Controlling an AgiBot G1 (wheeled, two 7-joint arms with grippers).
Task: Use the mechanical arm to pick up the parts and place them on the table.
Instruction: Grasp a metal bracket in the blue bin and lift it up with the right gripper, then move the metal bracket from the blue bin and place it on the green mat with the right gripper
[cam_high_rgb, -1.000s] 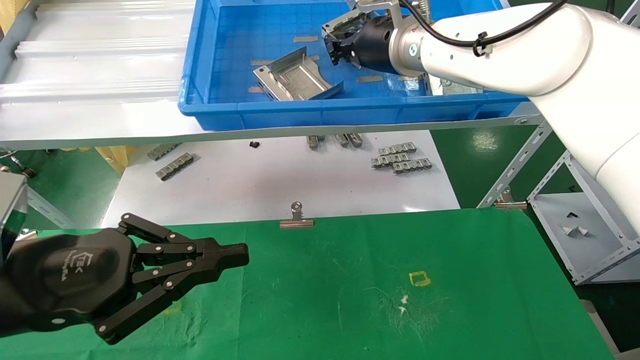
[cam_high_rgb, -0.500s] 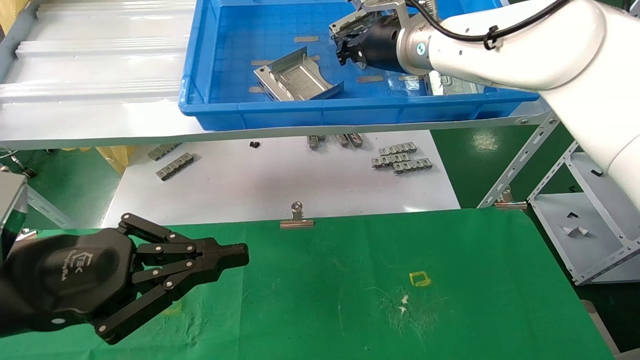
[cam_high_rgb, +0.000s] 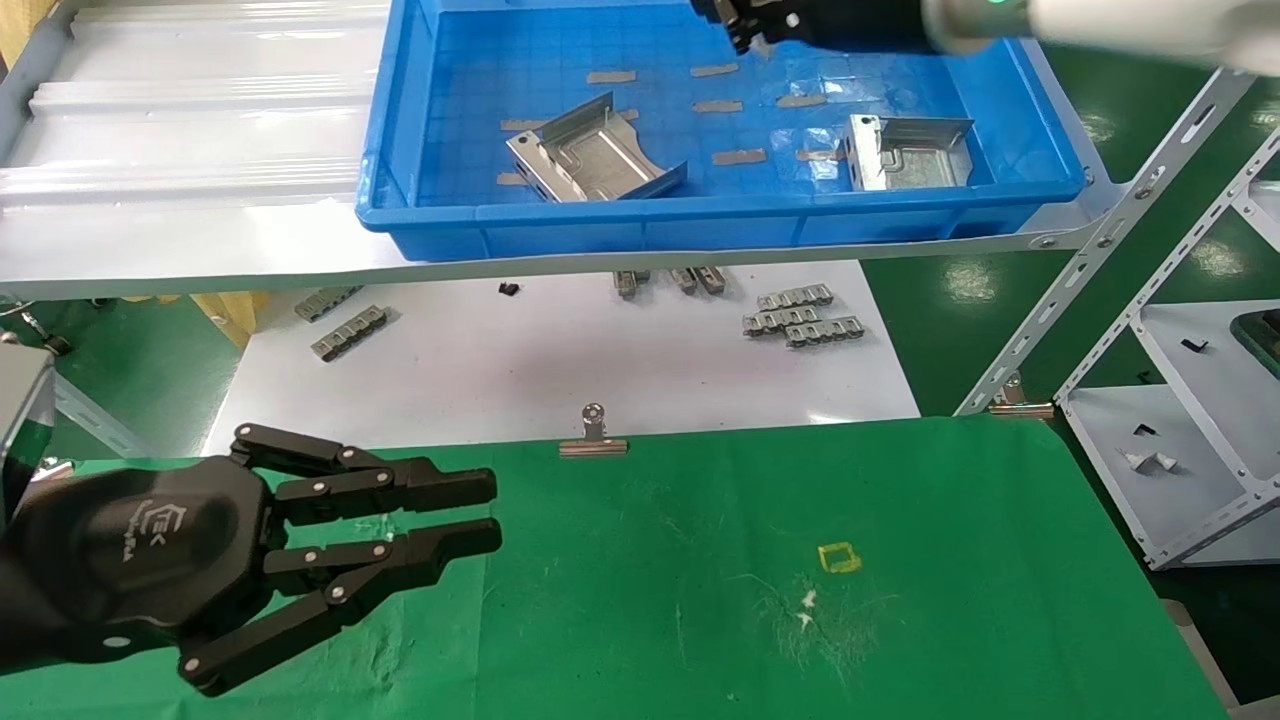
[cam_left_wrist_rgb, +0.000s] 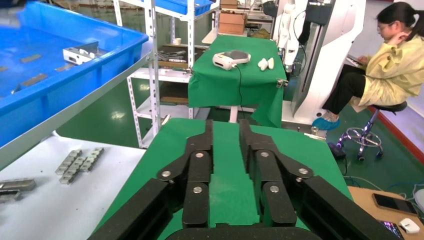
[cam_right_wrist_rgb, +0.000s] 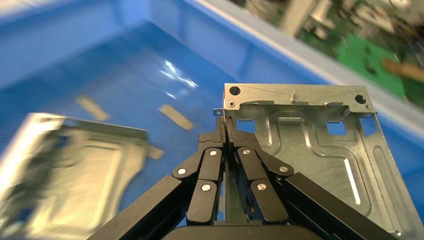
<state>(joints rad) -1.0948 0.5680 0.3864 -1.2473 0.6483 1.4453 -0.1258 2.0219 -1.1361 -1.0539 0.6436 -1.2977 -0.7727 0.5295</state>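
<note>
My right gripper (cam_high_rgb: 745, 30) is at the top edge of the head view, above the far side of the blue bin (cam_high_rgb: 700, 215). In the right wrist view the right gripper (cam_right_wrist_rgb: 225, 122) is shut on the upturned side wall of a silver part (cam_right_wrist_rgb: 310, 145), which hangs clear of the bin floor. Two more parts lie in the bin, one at the middle (cam_high_rgb: 595, 160) and one at the right (cam_high_rgb: 910, 150). My left gripper (cam_high_rgb: 490, 510) hovers over the near left of the green table (cam_high_rgb: 700, 560), open and empty, as the left wrist view (cam_left_wrist_rgb: 226, 127) shows.
A white board (cam_high_rgb: 560, 350) below the bin carries grey toothed strips (cam_high_rgb: 800, 315). A binder clip (cam_high_rgb: 594, 435) holds the cloth's far edge. A yellow square outline (cam_high_rgb: 838, 557) marks the cloth. A metal rack (cam_high_rgb: 1180, 470) stands at the right. A seated person (cam_left_wrist_rgb: 395, 65) is beyond the table.
My right arm has risen and swung back toward the far right with the part, uncovering the part at the bin's right. My left gripper's fingers have opened from shut.
</note>
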